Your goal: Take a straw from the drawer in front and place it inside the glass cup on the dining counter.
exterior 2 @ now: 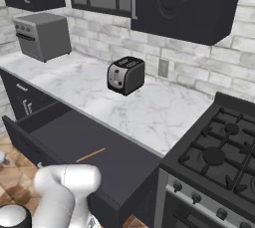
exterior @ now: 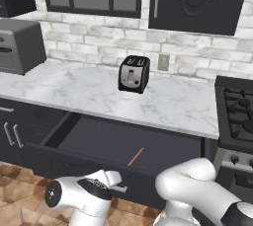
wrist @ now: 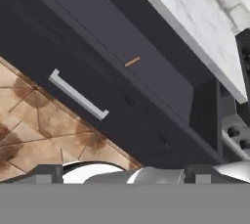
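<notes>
Matt charcoal drawer (exterior: 118, 143) (silver metal handle (wrist: 77, 95)), veined marble worktop (exterior: 99, 94)

Even, bright rendered light; soft shadow inside the drawer (exterior: 113, 141) (no glare); edges slightly coarse, pixelated.

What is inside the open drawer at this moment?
The drawer holds one straw lying flat on its dark floor. Its rear part, under the marble worktop, is hidden from all views.
</notes>
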Controlling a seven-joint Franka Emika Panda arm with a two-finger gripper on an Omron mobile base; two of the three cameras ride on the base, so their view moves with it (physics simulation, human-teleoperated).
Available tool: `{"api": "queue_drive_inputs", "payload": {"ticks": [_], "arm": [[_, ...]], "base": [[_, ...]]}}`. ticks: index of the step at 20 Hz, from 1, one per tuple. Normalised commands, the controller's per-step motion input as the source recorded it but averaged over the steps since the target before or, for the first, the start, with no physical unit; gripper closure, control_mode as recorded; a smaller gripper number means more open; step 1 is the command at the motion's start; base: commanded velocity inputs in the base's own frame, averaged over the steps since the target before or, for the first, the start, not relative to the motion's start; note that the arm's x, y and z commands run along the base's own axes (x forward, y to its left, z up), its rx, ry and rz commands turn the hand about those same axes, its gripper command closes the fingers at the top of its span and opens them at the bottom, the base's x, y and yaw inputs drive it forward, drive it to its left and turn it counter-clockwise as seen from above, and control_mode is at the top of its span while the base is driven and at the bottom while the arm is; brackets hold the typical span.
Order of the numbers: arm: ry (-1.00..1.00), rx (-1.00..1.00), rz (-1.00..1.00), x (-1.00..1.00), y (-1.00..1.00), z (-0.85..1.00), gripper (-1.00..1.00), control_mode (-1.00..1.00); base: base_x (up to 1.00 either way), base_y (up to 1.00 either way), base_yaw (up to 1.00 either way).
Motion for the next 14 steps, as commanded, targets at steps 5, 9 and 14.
{"api": "queue_drive_inputs", "payload": {"ticks": [5,9,14], "arm": [[-0.22,0.28,-0.05,-0.11,-0.37,1.0,-1.0,-1.0],[-0.05,0.32,-0.1,0.0,-0.53,1.0,-1.0,-1.0],[0.01,0.35,-0.16,0.05,-0.51,1.0,-1.0,-1.0]], "base": [[0.0,0.0,0.0],[0.0,0.0,0.0],[0.0,0.0,0.0]]}}
